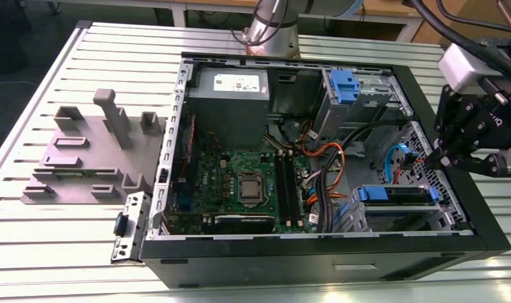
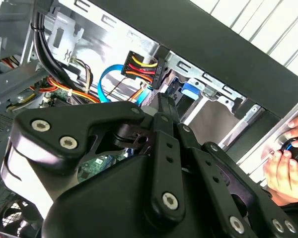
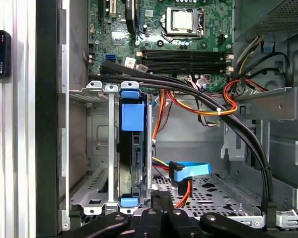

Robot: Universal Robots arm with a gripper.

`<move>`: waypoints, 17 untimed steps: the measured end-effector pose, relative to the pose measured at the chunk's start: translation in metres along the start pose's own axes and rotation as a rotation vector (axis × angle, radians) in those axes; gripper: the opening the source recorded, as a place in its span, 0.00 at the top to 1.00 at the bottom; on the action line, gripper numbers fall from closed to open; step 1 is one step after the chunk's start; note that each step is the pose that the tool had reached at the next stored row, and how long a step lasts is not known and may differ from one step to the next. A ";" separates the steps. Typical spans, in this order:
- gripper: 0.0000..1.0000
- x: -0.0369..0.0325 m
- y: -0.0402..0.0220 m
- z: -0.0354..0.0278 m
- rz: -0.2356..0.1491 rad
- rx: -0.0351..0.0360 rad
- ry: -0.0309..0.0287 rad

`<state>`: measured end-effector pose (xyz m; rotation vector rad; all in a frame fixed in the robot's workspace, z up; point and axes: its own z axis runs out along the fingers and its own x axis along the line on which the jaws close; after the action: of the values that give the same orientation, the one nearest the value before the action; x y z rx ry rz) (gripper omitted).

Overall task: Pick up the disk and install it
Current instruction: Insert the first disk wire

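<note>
Counter of slatted metal point(image 1: 62, 252) carries an open black computer case point(image 1: 323, 255) lying on its side. A grey moulded fixture point(image 1: 79, 158) sits beside the case on the exterior view's left. Inside the case a green motherboard point(image 1: 238, 183) lies below a grey power-supply box point(image 1: 230, 101).

The black pincer point(image 1: 466, 151) hangs over the case wall on the exterior view's right. In both wrist views its fingers stand narrow, pressed together with nothing between them point(image 2: 163, 106) point(image 3: 161, 210).

The disk point(image 1: 394, 194) sits in the metal drive cage at the case's near corner on that same side. In the first wrist view it point(image 3: 130, 148) stands on edge between the cage rails, with the blue tabs of its carrier at both ends. The pincer's tips are near one tab but apart from it.

A smaller blue bracket point(image 1: 344, 85) occupies the far bay. A blue flat cable with its plug point(image 3: 188, 171) lies loose beside the cage. A person's hand point(image 2: 288, 158) rests outside the case.
</note>
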<state>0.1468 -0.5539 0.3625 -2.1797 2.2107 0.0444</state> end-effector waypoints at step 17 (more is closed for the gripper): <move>0.89 -0.0130 -0.0134 0.0016 -0.002 -0.0632 0.0122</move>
<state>0.1604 -0.5411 0.3616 -2.2194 2.2442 0.1027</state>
